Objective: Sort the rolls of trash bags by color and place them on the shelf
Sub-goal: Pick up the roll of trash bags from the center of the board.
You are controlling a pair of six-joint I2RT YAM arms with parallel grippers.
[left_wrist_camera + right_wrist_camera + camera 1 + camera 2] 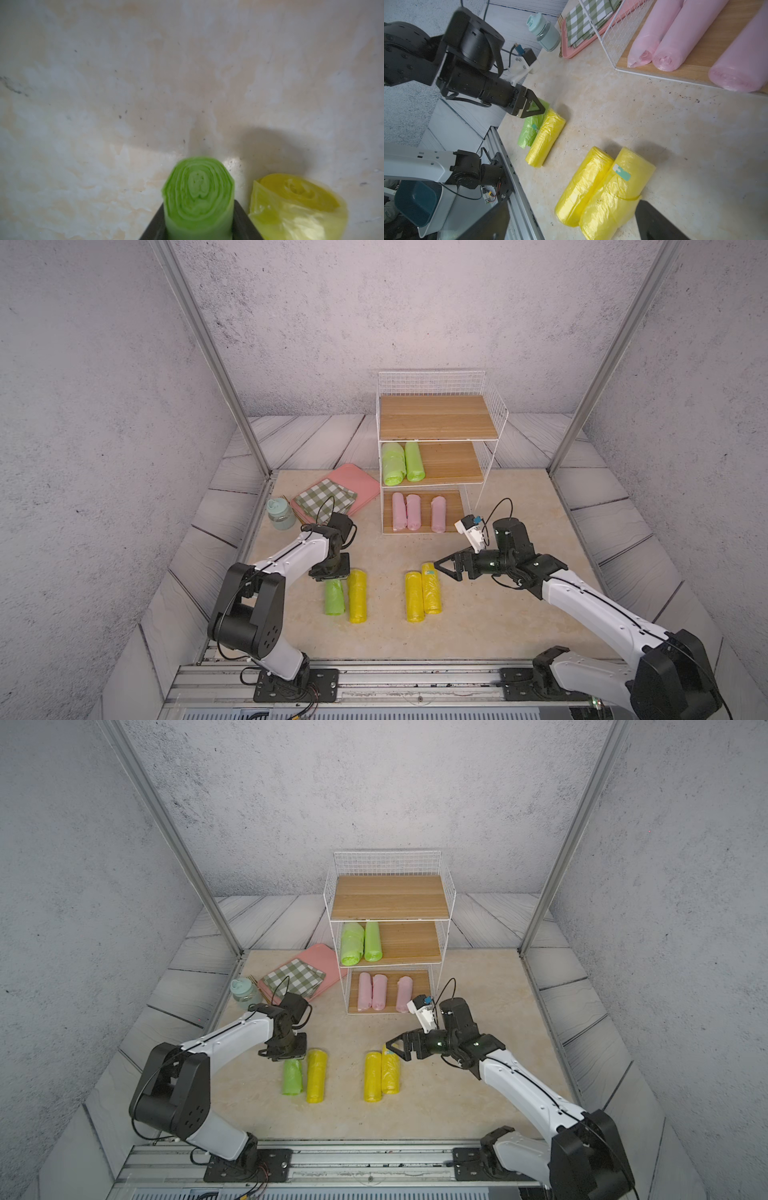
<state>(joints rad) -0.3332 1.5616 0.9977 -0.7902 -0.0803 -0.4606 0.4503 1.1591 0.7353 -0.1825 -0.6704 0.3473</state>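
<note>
The shelf stands at the back, its top board bare. Two light green rolls lie on the middle tier and three pink rolls on the bottom tier. On the table, my left gripper points down, shut on the far end of a green roll. A yellow roll lies right beside it. Two more yellow rolls lie side by side in the middle. My right gripper hangs open over their far end, holding nothing.
A pink tray with a green-white checkered cloth lies left of the shelf. A pale green bottle stands at the table's left edge. Metal frame posts rise at both back corners, and the arms' mounting rail runs along the front.
</note>
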